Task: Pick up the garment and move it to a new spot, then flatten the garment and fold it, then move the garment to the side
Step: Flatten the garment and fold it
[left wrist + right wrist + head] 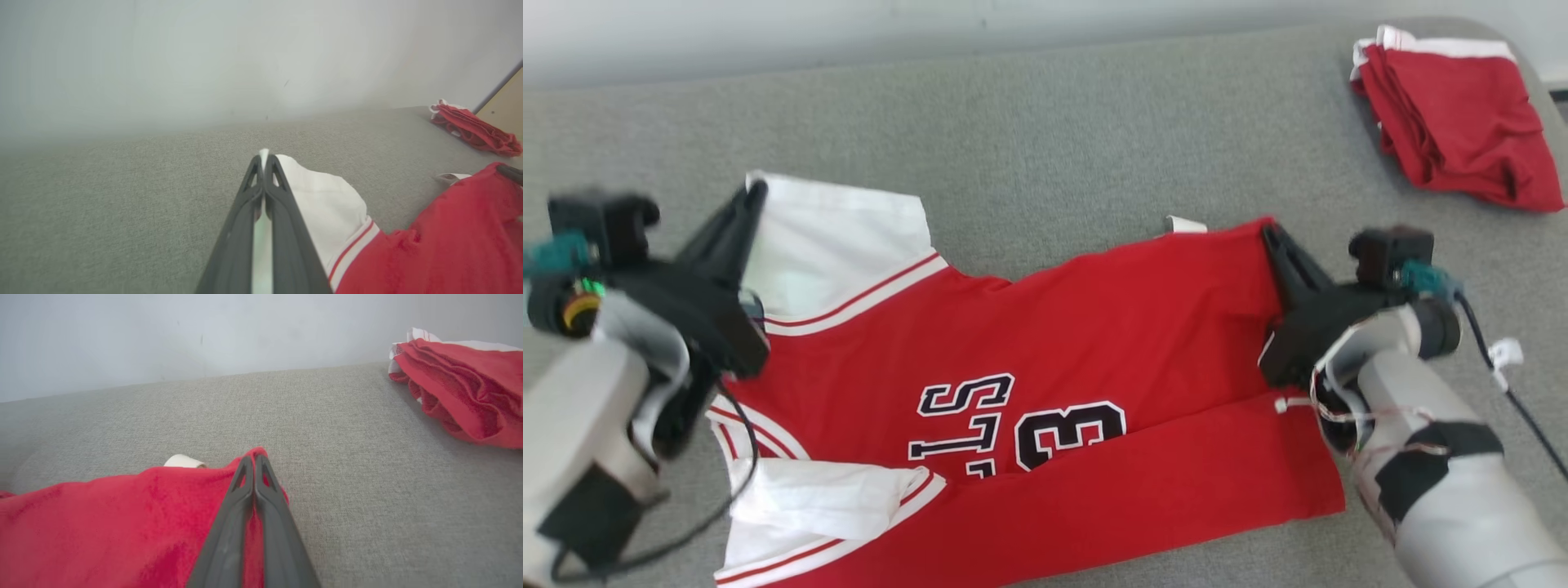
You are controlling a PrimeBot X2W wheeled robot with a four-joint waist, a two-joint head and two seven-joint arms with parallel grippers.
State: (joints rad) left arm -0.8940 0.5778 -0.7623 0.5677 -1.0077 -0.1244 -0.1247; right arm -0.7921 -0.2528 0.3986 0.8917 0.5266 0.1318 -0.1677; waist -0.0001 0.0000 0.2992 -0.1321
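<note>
The grey padded surface (1045, 122) carried the red jersey (1094, 327) across the middle of the head view, shoulders toward 9 o'clock, hem toward 3 o'clock, its near edge apparently folded over the numerals. A second red garment (1454, 122) sat folded at 1 o'clock, well apart. The left gripper (756, 191) was pinched shut on the white sleeve corner at 10 o'clock and the right gripper (1270, 233) on the far hem corner at 3 o'clock, probably so both ends of that edge would lift together.

Soft matt cloth garment (1143, 318); rough grey woven-fabric tabletop (1054, 139).
</note>
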